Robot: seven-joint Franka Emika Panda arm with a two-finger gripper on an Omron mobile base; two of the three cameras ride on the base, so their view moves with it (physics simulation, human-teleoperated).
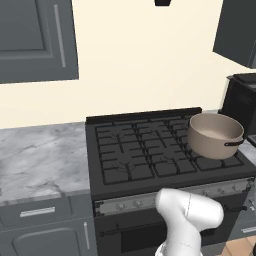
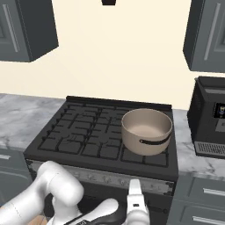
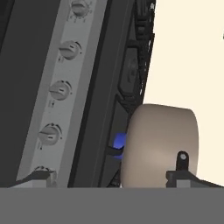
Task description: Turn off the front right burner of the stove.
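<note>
Five small round silver knobs (image 3: 61, 90) run along the wide black stove's (image 1: 135, 150) front strip | bottom knob (image 3: 42, 170) by left fingertip | end effector (image 3: 111, 177) spread open, empty | tan pot (image 3: 159, 146) over blue flame (image 3: 119, 141)

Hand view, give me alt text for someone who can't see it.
Tilted close-up of the stove: its silver knob strip runs up the left, and a beige pot sits on the grate with a blue flame beneath it. Two dark fingers rise at the bottom.

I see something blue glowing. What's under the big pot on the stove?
The pot sits on the stove grate at front right. The hand view shows a blue flame beneath it. The burner itself is covered.
</note>
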